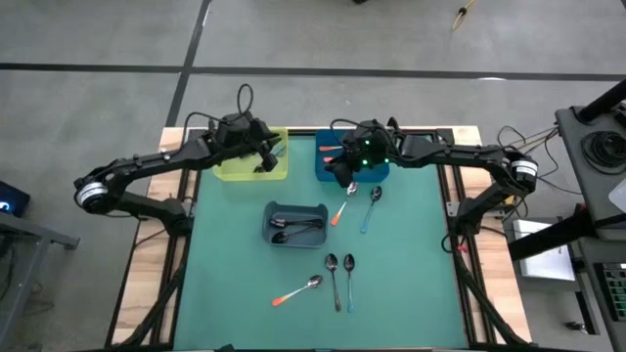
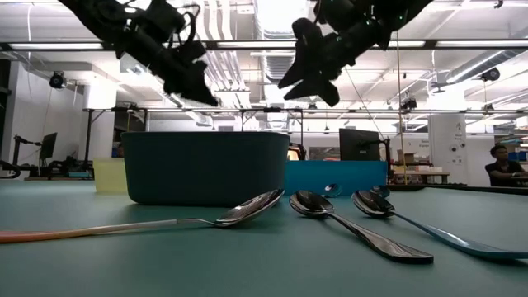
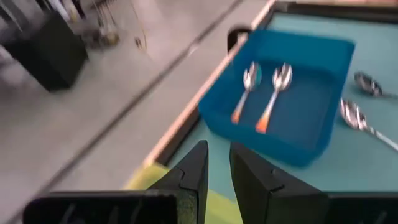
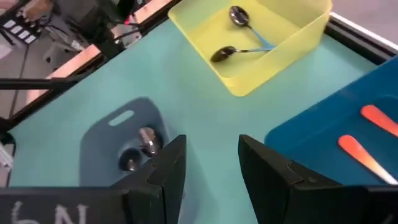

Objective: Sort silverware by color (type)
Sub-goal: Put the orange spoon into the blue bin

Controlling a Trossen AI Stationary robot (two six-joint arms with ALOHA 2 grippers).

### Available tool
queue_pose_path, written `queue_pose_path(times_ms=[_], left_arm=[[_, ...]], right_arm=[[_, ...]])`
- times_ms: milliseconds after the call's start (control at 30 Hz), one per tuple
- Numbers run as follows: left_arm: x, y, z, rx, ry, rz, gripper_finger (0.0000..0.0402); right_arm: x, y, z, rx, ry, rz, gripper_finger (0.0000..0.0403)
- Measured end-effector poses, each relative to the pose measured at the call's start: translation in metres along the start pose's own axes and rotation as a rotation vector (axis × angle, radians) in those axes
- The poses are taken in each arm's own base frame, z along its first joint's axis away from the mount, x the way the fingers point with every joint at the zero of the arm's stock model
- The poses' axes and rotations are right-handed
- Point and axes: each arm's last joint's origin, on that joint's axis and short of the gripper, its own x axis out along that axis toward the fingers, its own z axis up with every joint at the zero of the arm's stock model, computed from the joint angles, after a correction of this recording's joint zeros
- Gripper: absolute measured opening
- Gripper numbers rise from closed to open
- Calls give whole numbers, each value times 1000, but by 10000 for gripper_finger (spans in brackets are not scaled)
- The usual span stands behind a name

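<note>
Smooth teal mat (image 1: 411,284), shiny round-bowled spoons (image 1: 335,266), rectangular plastic bins (image 1: 296,224)

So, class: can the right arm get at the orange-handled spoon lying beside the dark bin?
Probably yes: the right end effector hangs part open over the blue bin's edge, a short way from that orange-handled spoon, which lies bare on the mat beside the dark bin, nothing covering it.

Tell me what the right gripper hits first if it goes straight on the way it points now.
Probably the bare teal mat: the right gripper, jaws part open, points at the stretch between the grey bin and the yellow bin. Depth is unclear.
</note>
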Motion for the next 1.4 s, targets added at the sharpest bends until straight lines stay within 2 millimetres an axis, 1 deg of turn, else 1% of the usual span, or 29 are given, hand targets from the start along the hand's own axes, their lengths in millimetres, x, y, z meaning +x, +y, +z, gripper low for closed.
queue_pose_path(times_ms=[133, 200, 267, 367, 433, 533, 700, 800, 900, 1033, 1167, 1267, 1400], left_arm=[[-6, 1, 7, 0, -60, 9, 49], [-7, 0, 8, -8, -66, 5, 49], [-8, -4, 8, -18, -70, -10, 49], [-9, -16, 11, -16, -85, -59, 49], [-10, -27, 14, -19, -114, -99, 49], [-11, -47, 21, -35, -159, -162, 49], [-9, -79, 35, -40, -180, -263, 44], [0, -93, 42, -51, -169, -301, 43], [14, -106, 48, -55, -146, -321, 43], [33, -121, 56, -54, -112, -341, 43], [51, -133, 58, -67, -18, -350, 42], [62, -144, 61, -74, 48, -307, 42], [76, -162, 58, -57, 170, -248, 42]], right_arm=[[-1, 9, -2, -14, 61, 1, 137], [-3, 11, -7, -69, 132, -14, 137], [-6, 10, -16, -120, 243, -39, 137], [-12, 7, -25, -157, 374, -85, 137], [-14, 5, -28, -171, 402, -136, 137], [-17, 2, -31, -217, 398, -200, 137], [-28, 4, -32, -300, 305, -188, 137], [-38, 8, -30, -394, 113, -143, 137], [-52, 12, -29, -469, -100, -105, 137], [-71, 15, -31, -529, -264, -85, 137], [-86, 16, -37, -548, -309, -80, 137], [-92, 14, -44, -571, -302, -85, 137], [-103, 17, -45, -602, -323, -87, 137]])
